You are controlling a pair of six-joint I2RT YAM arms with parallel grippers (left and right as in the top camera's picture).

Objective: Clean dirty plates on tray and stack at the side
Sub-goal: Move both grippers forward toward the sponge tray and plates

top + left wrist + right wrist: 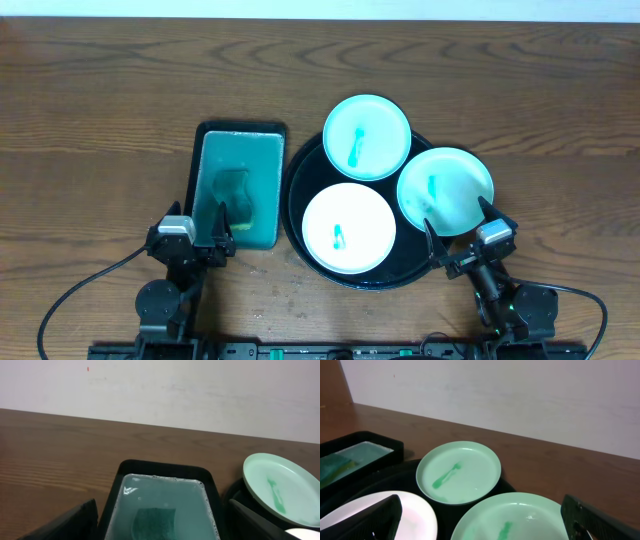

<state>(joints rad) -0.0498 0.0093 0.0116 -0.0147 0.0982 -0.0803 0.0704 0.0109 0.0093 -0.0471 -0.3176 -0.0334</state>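
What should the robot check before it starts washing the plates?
1. Three plates on the round tray: ok.
2. Teal smears easy to see on every plate: ok.
3. Sponge sitting in the rectangular tray of water: ok.
4. Left gripper open, close to the sponge: ok.
5. Right gripper open, holding nothing: ok.
6. Sponge soaked right through: cannot tell.

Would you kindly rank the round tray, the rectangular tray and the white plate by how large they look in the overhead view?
Largest to smallest:
1. round tray
2. rectangular tray
3. white plate
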